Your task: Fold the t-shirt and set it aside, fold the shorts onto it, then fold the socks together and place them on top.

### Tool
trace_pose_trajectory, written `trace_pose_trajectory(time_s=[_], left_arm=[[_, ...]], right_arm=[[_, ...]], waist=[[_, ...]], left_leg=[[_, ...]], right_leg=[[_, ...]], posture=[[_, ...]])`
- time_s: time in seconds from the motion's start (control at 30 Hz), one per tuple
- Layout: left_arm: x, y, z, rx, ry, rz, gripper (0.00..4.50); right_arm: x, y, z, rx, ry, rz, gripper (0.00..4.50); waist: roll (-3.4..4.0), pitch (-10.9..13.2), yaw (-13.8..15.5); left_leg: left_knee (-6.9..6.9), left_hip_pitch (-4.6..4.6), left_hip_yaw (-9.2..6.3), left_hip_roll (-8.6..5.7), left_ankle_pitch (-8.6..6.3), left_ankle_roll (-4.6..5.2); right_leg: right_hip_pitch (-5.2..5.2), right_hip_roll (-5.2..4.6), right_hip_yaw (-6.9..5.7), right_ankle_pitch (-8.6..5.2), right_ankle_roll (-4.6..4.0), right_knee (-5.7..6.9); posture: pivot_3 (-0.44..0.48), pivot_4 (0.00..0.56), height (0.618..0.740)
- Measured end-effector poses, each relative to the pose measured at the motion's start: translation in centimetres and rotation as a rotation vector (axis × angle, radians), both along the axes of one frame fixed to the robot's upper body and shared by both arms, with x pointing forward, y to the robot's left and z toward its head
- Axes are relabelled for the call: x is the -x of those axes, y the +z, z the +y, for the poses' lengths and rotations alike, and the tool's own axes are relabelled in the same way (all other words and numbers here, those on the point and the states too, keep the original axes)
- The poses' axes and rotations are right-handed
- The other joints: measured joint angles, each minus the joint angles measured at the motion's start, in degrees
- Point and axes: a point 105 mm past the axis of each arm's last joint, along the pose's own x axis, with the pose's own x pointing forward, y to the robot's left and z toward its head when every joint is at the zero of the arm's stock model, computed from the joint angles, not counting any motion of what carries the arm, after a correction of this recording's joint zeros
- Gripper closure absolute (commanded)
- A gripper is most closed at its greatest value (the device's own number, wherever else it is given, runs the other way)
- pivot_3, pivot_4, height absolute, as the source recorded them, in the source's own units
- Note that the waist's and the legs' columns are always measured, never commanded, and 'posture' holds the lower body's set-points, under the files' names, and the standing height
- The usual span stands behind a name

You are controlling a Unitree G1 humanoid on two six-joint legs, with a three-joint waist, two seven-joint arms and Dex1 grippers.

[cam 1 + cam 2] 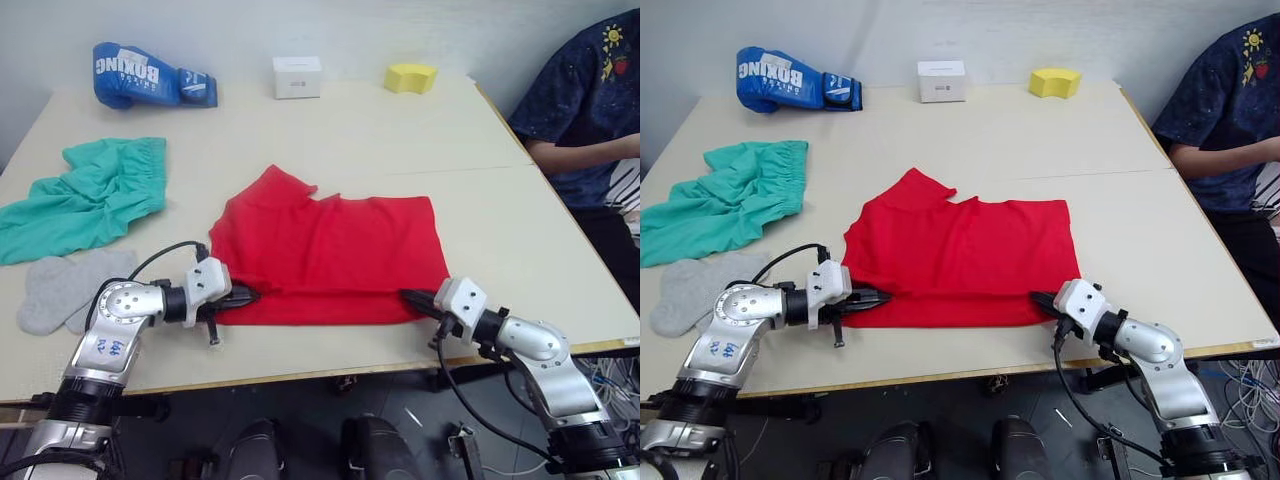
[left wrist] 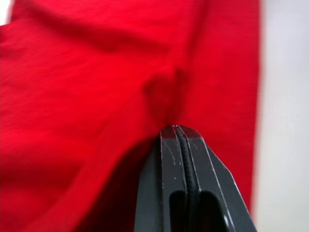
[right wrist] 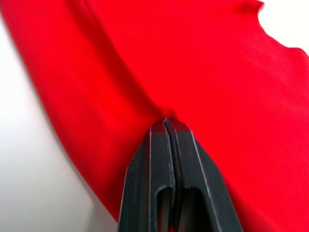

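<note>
1. Two grippers at work on one garment. The left gripper [image 1: 243,295] and the right gripper [image 1: 410,297] sit at the two near corners of the t-shirt [image 1: 330,255], each with its fingers pressed together on a pinch of red cloth, as the wrist views show.
2. T-shirt: lying in the middle of the table [image 1: 400,130], near edge doubled, a sleeve and the collar area sticking out at the far left.
3. Step in hand, by my reading: the first one, folding the t-shirt. The shorts [image 1: 95,195] lie crumpled at the far left, and the socks [image 1: 65,285] lie flat just nearer than them; both appear untouched.
4. Next move, as I judge it: lay both pinched corners down evenly and let them go near where they are, keeping the grips level so the fold lands square.
5. Hard to make out: how many layers each gripper holds, and whether the neck band is tucked under.
6. Other items: a blue boxing glove [image 1: 150,75], a white box [image 1: 297,76] and a yellow sponge [image 1: 411,77] along the far edge; a person [image 1: 590,100] at the right, partly cut off.
</note>
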Motion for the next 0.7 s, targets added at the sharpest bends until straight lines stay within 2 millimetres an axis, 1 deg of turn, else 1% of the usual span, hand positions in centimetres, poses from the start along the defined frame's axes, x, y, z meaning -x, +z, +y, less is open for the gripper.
trace_pose_trajectory(time_s=[0.03,0.13,0.23,0.3,0.37,0.4,0.47,0.5,0.57,0.63,0.67,0.7], left_arm=[[-0.5,0.0,0.1,0.008,0.036,-0.010,4.46],[-2.8,0.3,0.8,0.072,0.193,-0.058,4.46],[-3.9,1.3,2.1,0.108,0.302,-0.104,4.46],[-4.0,2.1,3.0,0.148,0.348,-0.122,4.46],[-2.9,3.3,4.0,0.220,0.354,-0.122,4.46],[-2.3,3.7,4.1,0.245,0.341,-0.120,4.46],[-0.3,4.1,4.2,0.243,0.281,-0.097,4.46],[1.1,3.6,4.0,0.215,0.243,-0.066,4.46],[2.9,2.2,3.6,0.177,0.212,-0.021,4.46],[3.5,0.7,3.5,0.165,0.242,0.008,4.46],[3.7,-0.1,3.8,0.154,0.287,0.008,4.46],[3.6,-0.7,4.1,0.146,0.331,0.002,4.46]], right_arm=[[-0.2,-0.2,-0.4,0.004,-0.021,-0.001,4.50],[-0.8,0.3,-2.4,-0.006,-0.108,-0.036,4.50],[-0.9,0.7,-4.2,0.010,-0.165,-0.070,4.50],[-0.8,0.6,-5.6,0.032,-0.211,-0.083,4.50],[-0.6,1.1,-6.1,0.029,-0.225,-0.113,4.50],[-0.6,1.3,-6.1,0.023,-0.225,-0.124,4.50],[-0.4,2.5,-4.9,-0.016,-0.187,-0.160,4.50],[-0.1,3.4,-3.3,-0.053,-0.142,-0.189,4.50],[0.5,4.2,0.0,-0.118,-0.066,-0.213,4.50],[1.3,3.7,3.1,-0.175,-0.017,-0.190,4.50],[1.8,2.9,4.4,-0.191,-0.004,-0.164,4.50],[2.1,2.1,5.1,-0.192,-0.002,-0.141,4.50]], waist=[[0.00,0.00,0.03],[0.00,0.00,0.13],[0.00,0.00,0.00],[0.00,0.00,-0.11],[0.00,0.00,-0.53],[0.00,0.00,-0.60],[0.01,0.00,-1.07],[0.04,-0.02,-1.33],[0.06,-0.03,-1.49],[0.06,-0.04,-1.40],[0.04,-0.05,-1.13],[0.04,-0.05,-0.82]], left_leg=[[0.00,0.00,0.00,-0.01,0.00,0.01],[0.02,-0.01,-0.02,-0.10,0.03,0.07],[-0.02,-0.01,0.00,-0.12,0.03,0.06],[-0.02,-0.01,0.02,-0.07,0.04,0.03],[-0.03,0.00,0.11,0.08,0.06,-0.07],[-0.03,0.01,0.11,0.10,0.08,-0.10],[-0.11,0.04,0.12,0.17,0.13,-0.21],[-0.16,0.10,0.10,0.20,0.14,-0.27],[-0.21,0.15,0.04,0.22,0.18,-0.37],[-0.23,0.13,-0.02,0.22,0.19,-0.38],[-0.22,0.09,-0.12,0.20,0.17,-0.36],[-0.20,0.06,-0.11,0.16,0.14,-0.30]], right_leg=[[0.00,-0.01,0.00,0.00,0.01,-0.01],[0.01,-0.01,-0.01,0.03,0.06,0.02],[0.01,-0.03,0.00,0.04,0.08,0.01],[0.01,-0.02,0.01,0.04,0.09,0.00],[-0.02,-0.03,0.08,0.04,0.09,-0.01],[-0.02,-0.01,0.07,0.04,0.09,0.00],[-0.05,-0.01,0.13,0.03,0.08,-0.01],[-0.02,0.00,0.13,0.01,0.05,0.01],[-0.01,0.04,0.12,-0.02,-0.01,0.02],[-0.02,0.05,0.08,-0.04,-0.05,0.02],[-0.01,0.00,0.03,-0.05,-0.07,0.01],[-0.02,-0.03,0.02,-0.05,-0.07,0.00]], posture=[[0.000,0.150,0.740],[0.000,0.150,0.740],[0.000,0.150,0.740],[0.000,0.150,0.740],[0.000,0.150,0.740],[0.000,0.150,0.740],[0.000,0.150,0.740],[0.000,0.150,0.740],[0.000,0.150,0.740],[0.000,0.150,0.740],[0.000,0.150,0.740],[0.000,0.150,0.740]])
